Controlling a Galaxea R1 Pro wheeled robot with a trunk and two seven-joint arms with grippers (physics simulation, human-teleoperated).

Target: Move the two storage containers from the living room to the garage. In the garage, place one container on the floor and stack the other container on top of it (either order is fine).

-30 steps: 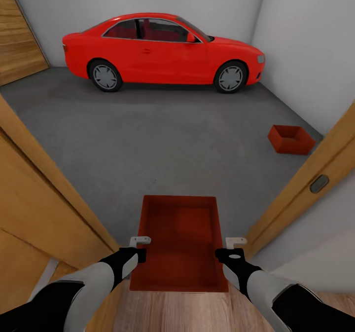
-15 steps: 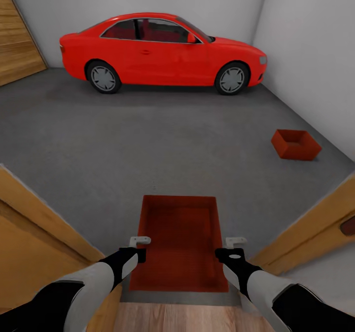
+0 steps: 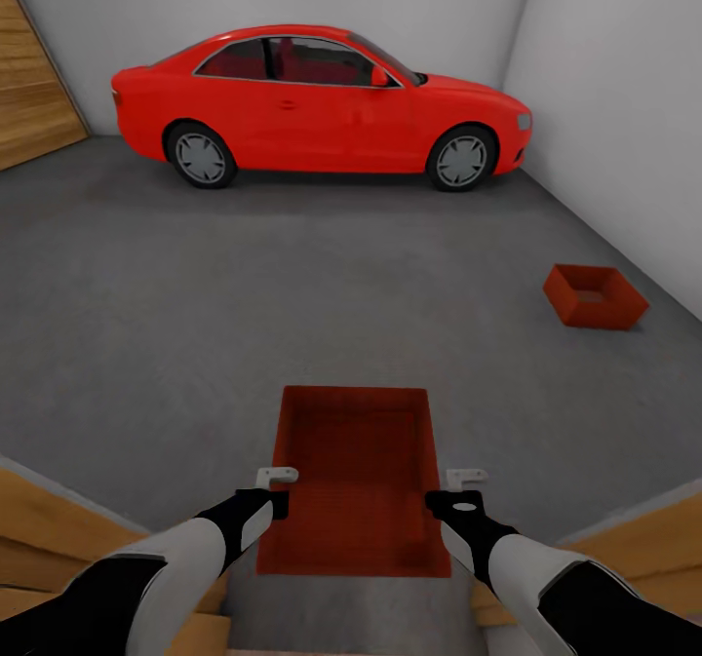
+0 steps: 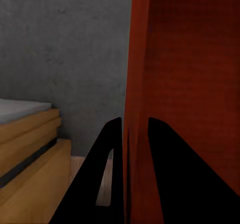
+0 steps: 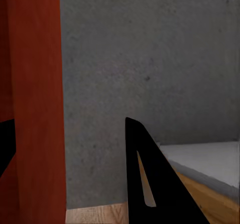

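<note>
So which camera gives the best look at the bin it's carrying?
The head view: the carried bin shows whole, open side up, between both hands. Each wrist view catches just one red side wall, seen up close.

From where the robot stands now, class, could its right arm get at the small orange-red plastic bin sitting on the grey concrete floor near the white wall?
Probably not: the right gripper is open astride a side wall of the carried orange-red bin, and the floor bin lies well ahead.

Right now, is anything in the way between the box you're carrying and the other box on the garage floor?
Nothing visible. Only bare grey floor lies between the carried container and the other container. The red car is parked far behind.
</note>
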